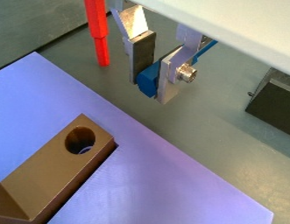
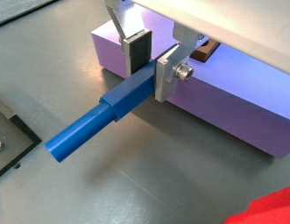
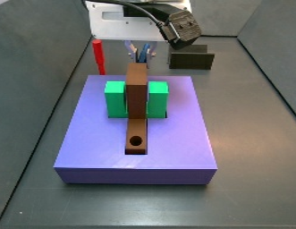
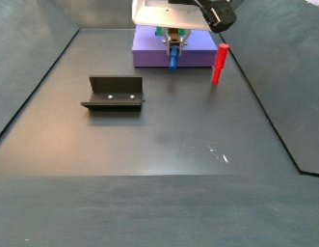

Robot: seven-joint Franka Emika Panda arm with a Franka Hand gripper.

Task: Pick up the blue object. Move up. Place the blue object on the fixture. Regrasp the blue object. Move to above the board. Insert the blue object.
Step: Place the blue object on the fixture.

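The gripper (image 2: 154, 59) pinches the blue peg (image 2: 102, 116) over the dark gray floor (image 4: 162, 135), beside the purple board (image 3: 136, 134).

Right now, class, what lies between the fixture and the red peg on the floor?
Nothing: in a side view, bare dark floor separates the fixture from the red peg. The gripper holds the blue object beside the board.

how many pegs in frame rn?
2. The blue object is held lying level in the gripper, beside the board. The red peg stands upright on the floor near the board.
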